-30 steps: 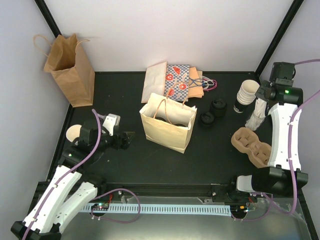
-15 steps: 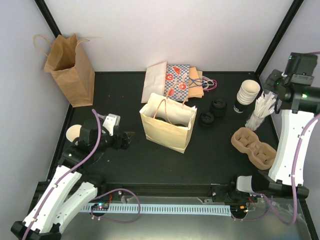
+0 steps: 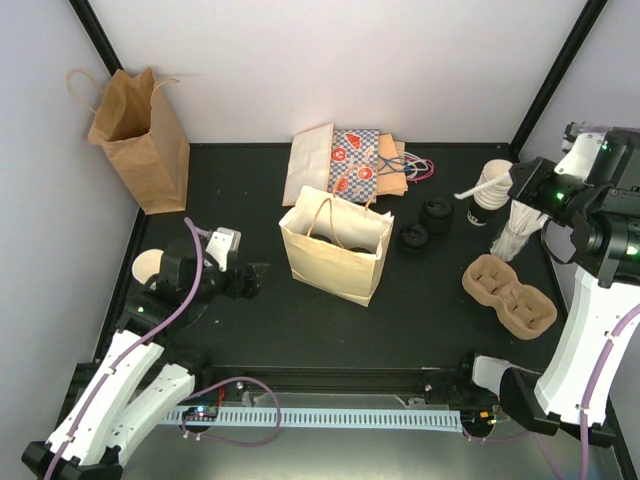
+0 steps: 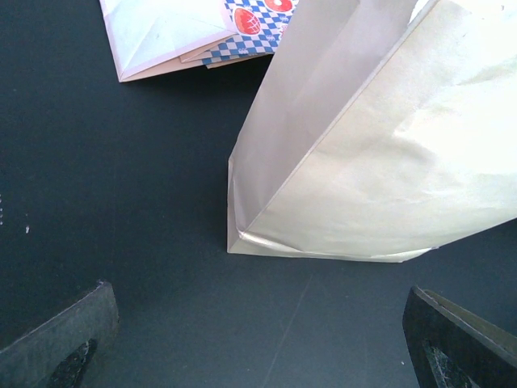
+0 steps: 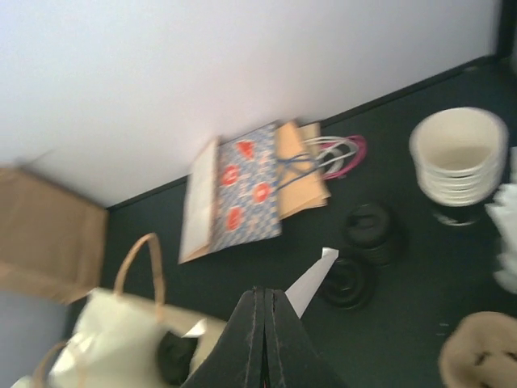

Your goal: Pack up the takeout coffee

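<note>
The takeout coffee cups are white paper cups in a stack (image 3: 495, 184) (image 5: 459, 155) at the back right. One more white cup (image 3: 147, 266) stands by the left arm. My right gripper (image 3: 516, 190) (image 5: 265, 294) hovers high beside the stack, shut on a thin white stick (image 3: 470, 193) (image 5: 313, 280) that pokes out to one side. The cream handled bag (image 3: 334, 252) (image 4: 380, 170) (image 5: 121, 323) stands open mid-table with something dark inside. My left gripper (image 3: 256, 277) (image 4: 258, 343) hovers over the table just left of the bag, open and holding nothing.
A bundle of white sticks (image 3: 520, 228) stands below the cup stack. Black lids (image 3: 424, 224) (image 5: 367, 234) lie left of it. A pulp cup carrier (image 3: 507, 292) sits front right. Flat printed bags (image 3: 348, 164) (image 5: 246, 190) lie at the back, a brown bag (image 3: 140, 135) far left.
My right arm has lifted up from the bundle of sticks, taking one white stick with it. The left arm has not moved.
</note>
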You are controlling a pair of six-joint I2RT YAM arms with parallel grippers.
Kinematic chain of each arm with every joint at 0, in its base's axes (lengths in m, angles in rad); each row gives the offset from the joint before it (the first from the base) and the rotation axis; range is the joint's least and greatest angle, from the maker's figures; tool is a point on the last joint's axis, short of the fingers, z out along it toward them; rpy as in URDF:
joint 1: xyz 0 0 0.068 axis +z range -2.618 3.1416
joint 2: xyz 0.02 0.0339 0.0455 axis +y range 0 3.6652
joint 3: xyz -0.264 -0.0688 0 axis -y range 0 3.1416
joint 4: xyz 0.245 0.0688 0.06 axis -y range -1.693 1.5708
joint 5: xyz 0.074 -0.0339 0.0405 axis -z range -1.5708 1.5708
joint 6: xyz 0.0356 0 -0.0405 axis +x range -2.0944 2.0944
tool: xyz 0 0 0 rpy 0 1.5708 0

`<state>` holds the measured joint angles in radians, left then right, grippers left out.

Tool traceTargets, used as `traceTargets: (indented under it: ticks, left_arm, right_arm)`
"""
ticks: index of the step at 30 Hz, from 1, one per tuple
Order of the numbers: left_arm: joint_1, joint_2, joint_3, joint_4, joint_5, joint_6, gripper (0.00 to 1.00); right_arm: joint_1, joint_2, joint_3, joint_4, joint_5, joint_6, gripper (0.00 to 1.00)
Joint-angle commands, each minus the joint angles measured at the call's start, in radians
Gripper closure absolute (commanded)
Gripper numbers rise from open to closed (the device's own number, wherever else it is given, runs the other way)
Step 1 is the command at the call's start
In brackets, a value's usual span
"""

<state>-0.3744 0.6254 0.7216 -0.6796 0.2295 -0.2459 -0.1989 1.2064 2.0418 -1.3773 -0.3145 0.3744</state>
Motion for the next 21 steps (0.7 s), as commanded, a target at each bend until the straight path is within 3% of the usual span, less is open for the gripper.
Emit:
traceTargets:
  ticks: [1,8,13,21]
  left_arm:
    - [0.005,0.018,0.002,0.027,0.015,0.0,0.01]
    - [0.005,0.023,0.003,0.025,0.004,-0.003,0.01]
    - [0.005,0.024,0.004,0.024,-0.003,-0.004,0.01]
    - [0.005,0.019,0.004,0.022,-0.014,-0.006,0.01]
  right_arm:
    - [-0.004,-0.037,-0.002,0.024,-0.341,0.014,0.99]
    - [0.037,-0.056,0.057,0.16,-0.635,0.083,0.99]
    - [0.052,-0.085,0.038,0.339,-0.751,0.233,0.99]
    - [0.138,-0.108,-0.014,0.415,-0.771,0.278,0.99]
